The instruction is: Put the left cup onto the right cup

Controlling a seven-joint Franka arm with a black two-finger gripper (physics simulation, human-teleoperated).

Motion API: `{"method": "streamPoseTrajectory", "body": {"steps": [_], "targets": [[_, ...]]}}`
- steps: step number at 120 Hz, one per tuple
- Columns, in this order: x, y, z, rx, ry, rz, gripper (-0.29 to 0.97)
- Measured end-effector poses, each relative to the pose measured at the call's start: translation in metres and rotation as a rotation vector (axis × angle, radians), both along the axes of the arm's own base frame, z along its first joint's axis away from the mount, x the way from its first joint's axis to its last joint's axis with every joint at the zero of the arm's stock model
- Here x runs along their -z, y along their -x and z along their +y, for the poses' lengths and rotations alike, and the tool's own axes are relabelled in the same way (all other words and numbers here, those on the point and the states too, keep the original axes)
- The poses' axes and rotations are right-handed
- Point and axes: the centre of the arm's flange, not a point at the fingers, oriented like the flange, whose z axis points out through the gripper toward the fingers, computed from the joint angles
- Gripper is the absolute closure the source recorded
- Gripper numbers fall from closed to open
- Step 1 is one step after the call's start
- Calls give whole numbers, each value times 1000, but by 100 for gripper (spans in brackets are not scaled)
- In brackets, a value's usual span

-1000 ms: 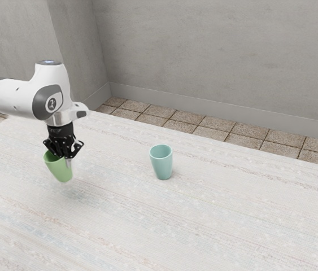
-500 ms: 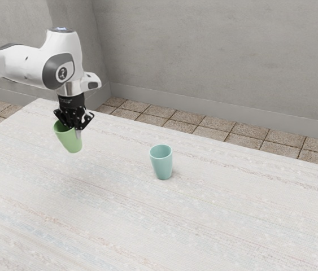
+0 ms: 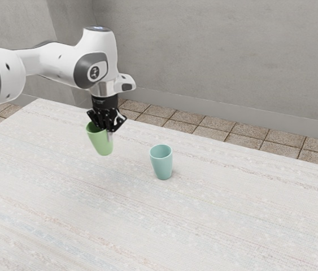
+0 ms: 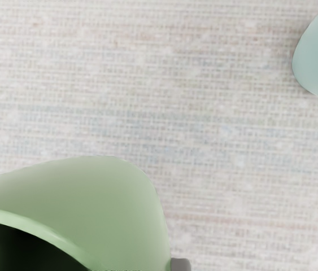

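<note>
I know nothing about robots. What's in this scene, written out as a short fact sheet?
gripper: shut on the green cup, gripping its rim
green cup: in the air above the table, tilted
teal cup: upright on the table, toward the exterior view's right of the green cup, apart from it
stacking: not yet done

You are carrying the green cup (image 3: 100, 139) toward the exterior view's right. Over the last second it is climbing from low over the worktop (image 3: 215, 226) at the left to a higher spot farther back. The fingers (image 3: 109, 127) gripping its rim are travelling with it, and the arm is stretching out further. The gap to the teal cup (image 3: 161, 161) is closing to about half.
</note>
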Motion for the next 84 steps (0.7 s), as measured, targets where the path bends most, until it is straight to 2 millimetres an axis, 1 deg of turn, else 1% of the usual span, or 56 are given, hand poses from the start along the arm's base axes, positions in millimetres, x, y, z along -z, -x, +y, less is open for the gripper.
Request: {"method": "streamPoseTrajectory", "body": {"steps": [18,27,44,57,65,84], "targets": [[3,-12,-24,30,9,-8,78],[5,-18,-32,38,11,-12,78],[7,-34,-38,38,9,-9,78],[10,-40,-43,41,11,1,78],[8,-44,-44,39,11,0,78],[-6,-55,-47,39,5,-5,78]]}}
